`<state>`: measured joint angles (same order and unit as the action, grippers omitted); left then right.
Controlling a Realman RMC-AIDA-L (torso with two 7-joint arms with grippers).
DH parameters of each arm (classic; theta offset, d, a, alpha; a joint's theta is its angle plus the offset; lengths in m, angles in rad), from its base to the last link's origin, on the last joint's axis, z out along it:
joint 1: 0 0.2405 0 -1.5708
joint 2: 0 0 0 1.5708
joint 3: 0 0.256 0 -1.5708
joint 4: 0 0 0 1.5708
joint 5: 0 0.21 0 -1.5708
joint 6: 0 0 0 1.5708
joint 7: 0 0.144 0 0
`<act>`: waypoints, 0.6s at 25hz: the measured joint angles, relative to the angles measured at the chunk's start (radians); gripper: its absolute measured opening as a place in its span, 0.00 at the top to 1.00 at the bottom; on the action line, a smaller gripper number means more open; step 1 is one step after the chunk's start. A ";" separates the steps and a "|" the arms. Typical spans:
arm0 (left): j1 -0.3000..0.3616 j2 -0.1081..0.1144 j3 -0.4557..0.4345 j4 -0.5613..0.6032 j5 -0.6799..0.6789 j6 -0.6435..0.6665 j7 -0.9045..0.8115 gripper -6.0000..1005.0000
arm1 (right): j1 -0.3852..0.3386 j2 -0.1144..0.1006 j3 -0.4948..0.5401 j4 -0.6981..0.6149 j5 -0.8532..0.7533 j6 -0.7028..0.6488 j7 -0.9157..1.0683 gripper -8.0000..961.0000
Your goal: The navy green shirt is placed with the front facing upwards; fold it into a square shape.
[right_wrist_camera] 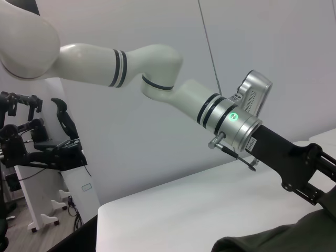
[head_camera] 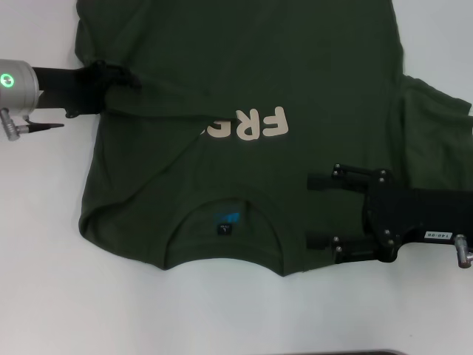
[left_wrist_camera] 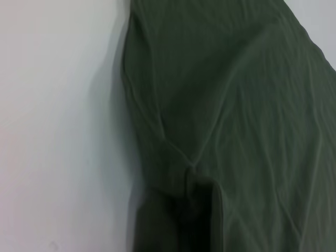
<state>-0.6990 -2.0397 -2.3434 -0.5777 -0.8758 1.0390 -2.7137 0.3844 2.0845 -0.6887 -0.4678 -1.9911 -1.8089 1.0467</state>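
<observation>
Navy green shirt lies front-up on the white desk, filling the upper and middle part of the head view, collar and blue neck label toward the lower centre, hem running off the top edge. Its long axis runs top to bottom in the frame. The cream chest lettering is partly covered: a fold of cloth from the left side has been drawn across it, so only the right-hand letters show.

Left gripper sits at the upper left, at the shirt's left edge. It is part open, not pinching the cloth there, though creases radiate from it toward the lettering; the jaws themselves cannot be made out.

Right gripper is at the lower right, over the shirt's right shoulder area, jaws spread apart with nothing between them.

Judgement: the left side fold is not held. The right sleeve lies unfolded at the right edge, beyond the right gripper, which is the nearer arm for it.
</observation>
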 joint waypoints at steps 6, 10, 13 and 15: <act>-0.009 -0.008 0.010 0.003 0.000 -0.023 -0.002 0.41 | -0.001 0.000 0.000 0.001 0.000 0.000 0.001 0.06; -0.015 -0.017 0.007 0.003 -0.008 -0.029 0.002 0.41 | -0.001 0.000 0.000 0.001 0.000 0.001 0.001 0.06; -0.030 -0.030 -0.005 -0.014 -0.044 0.000 0.009 0.42 | -0.001 0.000 0.000 0.002 0.000 0.000 0.001 0.06; -0.032 -0.030 -0.005 -0.027 -0.094 0.023 0.024 0.42 | -0.001 0.000 0.000 0.002 0.000 0.000 0.001 0.06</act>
<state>-0.7307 -2.0701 -2.3487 -0.6048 -0.9699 1.0617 -2.6895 0.3836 2.0845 -0.6888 -0.4662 -1.9910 -1.8085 1.0477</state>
